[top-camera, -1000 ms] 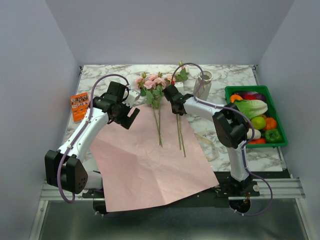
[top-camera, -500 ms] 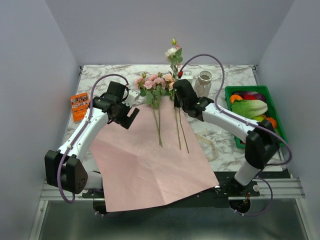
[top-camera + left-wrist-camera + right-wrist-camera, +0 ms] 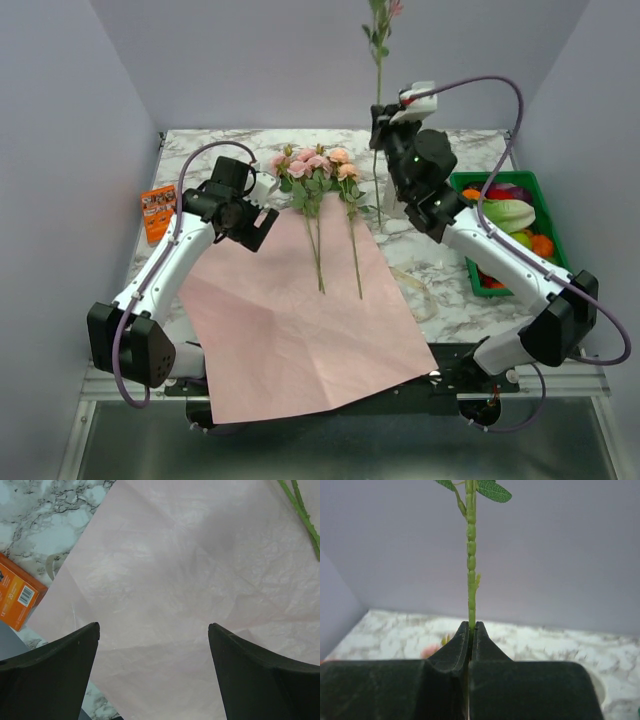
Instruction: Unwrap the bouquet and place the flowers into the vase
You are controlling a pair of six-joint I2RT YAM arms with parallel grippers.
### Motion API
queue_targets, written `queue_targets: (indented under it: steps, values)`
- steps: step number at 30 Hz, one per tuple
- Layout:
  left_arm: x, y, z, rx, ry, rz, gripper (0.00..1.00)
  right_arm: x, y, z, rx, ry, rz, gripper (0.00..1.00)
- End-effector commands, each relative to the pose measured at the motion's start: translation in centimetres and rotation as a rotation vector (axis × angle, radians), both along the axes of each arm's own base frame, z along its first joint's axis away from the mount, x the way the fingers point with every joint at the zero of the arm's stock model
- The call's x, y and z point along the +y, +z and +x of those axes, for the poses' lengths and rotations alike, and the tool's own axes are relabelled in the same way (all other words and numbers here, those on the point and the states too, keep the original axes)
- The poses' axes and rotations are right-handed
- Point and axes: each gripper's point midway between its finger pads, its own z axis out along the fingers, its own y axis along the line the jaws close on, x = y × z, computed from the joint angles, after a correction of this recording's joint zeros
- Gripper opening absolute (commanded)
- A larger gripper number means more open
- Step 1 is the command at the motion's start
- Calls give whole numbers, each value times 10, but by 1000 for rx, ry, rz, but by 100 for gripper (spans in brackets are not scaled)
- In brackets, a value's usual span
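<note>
The right gripper [image 3: 471, 625] pinches one flower stem [image 3: 471, 555] upright near the table's [image 3: 200, 145] far edge, beside the vase that its arm hides, while the left gripper [image 3: 154, 630] is spread wide.

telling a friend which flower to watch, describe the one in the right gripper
Look above the far edge of the marble table, just left of the green crate, where the right gripper is shut on a single flower. It stands upright against the grey wall; the other roses all lie flat on the pink paper.
</note>
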Motion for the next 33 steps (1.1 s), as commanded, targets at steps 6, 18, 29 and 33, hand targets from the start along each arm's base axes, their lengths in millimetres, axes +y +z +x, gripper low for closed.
queue_targets:
  steps: [6,18,29,33]
  values:
    - [1,20,10,-30,14,-41,99,-95,153,29,-446,-186,119,1]
    - [6,24,10,-30,-2,-34,99,-133,146,66,-464,-257,136,1]
    - [8,27,8,-35,-4,-37,99,-127,90,68,-444,-217,140,1]
    - [8,29,8,-38,-6,-37,99,-120,68,64,-410,-171,110,1]
